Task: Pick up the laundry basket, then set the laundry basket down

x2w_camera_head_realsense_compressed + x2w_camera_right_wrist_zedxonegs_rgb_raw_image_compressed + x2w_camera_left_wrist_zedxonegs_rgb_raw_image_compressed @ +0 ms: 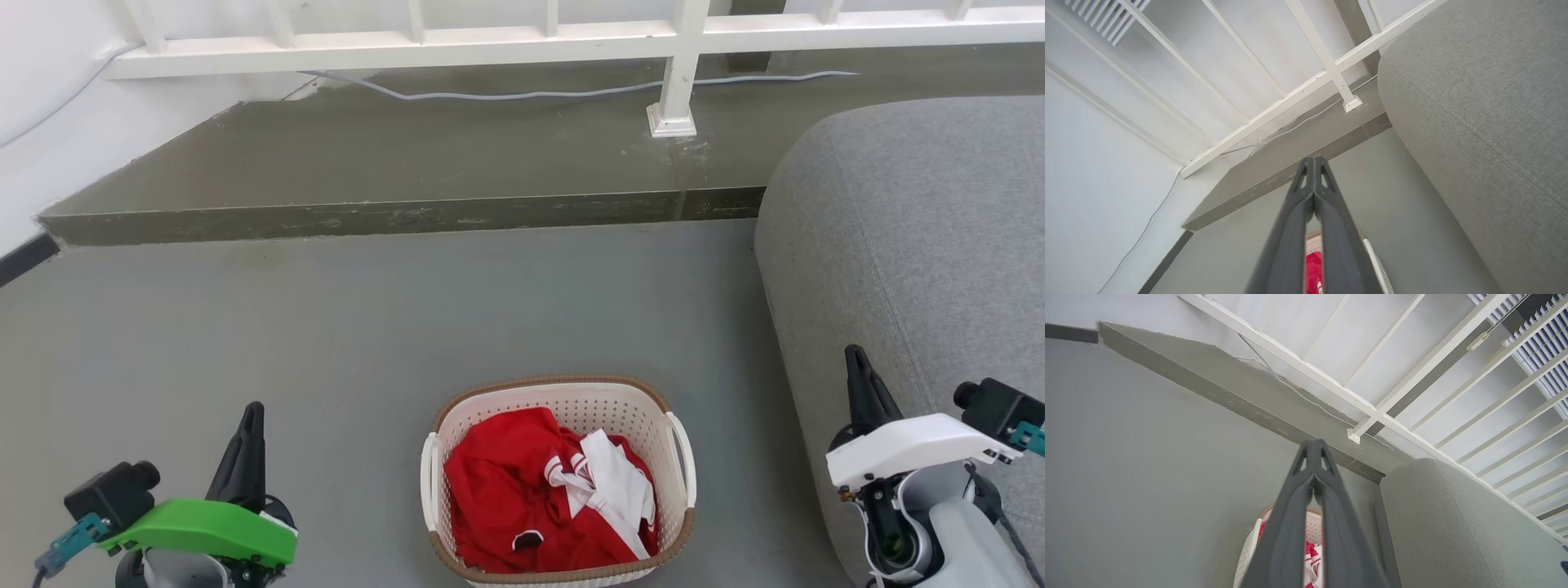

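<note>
The laundry basket [563, 398], cream-white with a brown woven-look rim and white side handles, stands on the grey floor at the bottom middle of the head view, holding red and white clothes. My left gripper [254, 410] is shut and empty at the lower left, well to the left of the basket. My right gripper [854, 353] is shut and empty at the lower right, in front of the grey sofa. The left wrist view has the shut gripper [1313, 443] with part of the basket [1249, 547] behind its fingers. Below the shut gripper [1312, 160] in the right wrist view, a sliver of the basket [1374, 261] shows.
A grey sofa [914, 245] fills the right side, close to the basket. A raised concrete step [392, 216] runs across the back, with a white railing [522, 41], its post [674, 98] and a thin cable [531, 94]. Open floor lies to the left.
</note>
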Motion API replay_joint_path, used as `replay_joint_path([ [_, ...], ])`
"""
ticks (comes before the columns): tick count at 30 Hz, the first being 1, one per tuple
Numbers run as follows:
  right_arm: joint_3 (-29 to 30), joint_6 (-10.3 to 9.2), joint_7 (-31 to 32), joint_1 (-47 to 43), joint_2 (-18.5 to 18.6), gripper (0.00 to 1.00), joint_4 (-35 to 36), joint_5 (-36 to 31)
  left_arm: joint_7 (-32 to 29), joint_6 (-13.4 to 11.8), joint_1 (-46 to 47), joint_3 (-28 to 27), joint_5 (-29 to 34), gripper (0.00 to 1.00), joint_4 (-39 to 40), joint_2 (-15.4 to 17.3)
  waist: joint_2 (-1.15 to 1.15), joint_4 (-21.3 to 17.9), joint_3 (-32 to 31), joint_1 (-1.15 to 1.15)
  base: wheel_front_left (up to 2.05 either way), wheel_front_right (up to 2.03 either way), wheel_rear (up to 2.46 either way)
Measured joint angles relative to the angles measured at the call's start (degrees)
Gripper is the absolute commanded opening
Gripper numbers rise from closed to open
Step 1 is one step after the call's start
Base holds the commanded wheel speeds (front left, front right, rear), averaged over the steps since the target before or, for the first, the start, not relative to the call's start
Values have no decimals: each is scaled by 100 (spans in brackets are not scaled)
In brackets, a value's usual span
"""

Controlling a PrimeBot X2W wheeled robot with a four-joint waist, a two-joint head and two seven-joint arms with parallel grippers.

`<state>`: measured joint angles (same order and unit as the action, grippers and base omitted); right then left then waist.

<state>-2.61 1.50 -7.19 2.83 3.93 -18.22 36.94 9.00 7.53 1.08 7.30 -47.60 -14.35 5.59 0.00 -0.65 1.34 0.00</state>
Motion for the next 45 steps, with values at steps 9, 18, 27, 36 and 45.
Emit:
replay_joint_path([
  [9,136,53,178,15,-23,0,5,656,-192,0,2,-129,-558,0,-5,-32,0,6,-15,0,0,0,0],
  [18,257,114,338,17,-35,0,20,1251,-353,0,6,-225,-1039,0,-15,-51,0,13,-28,0,0,0,0],
  [27,390,172,499,22,-49,0,33,1908,-501,0,9,-346,-1604,0,-38,-69,0,21,-42,0,0,0,0],
  [36,520,249,678,26,-73,0,62,2563,-668,0,16,-467,-2159,0,-57,-94,0,29,-57,0,0,0,0],
  [45,644,320,832,29,-94,0,90,3210,-844,0,37,-576,-2698,0,-66,-119,0,37,-71,0,0,0,0],
])
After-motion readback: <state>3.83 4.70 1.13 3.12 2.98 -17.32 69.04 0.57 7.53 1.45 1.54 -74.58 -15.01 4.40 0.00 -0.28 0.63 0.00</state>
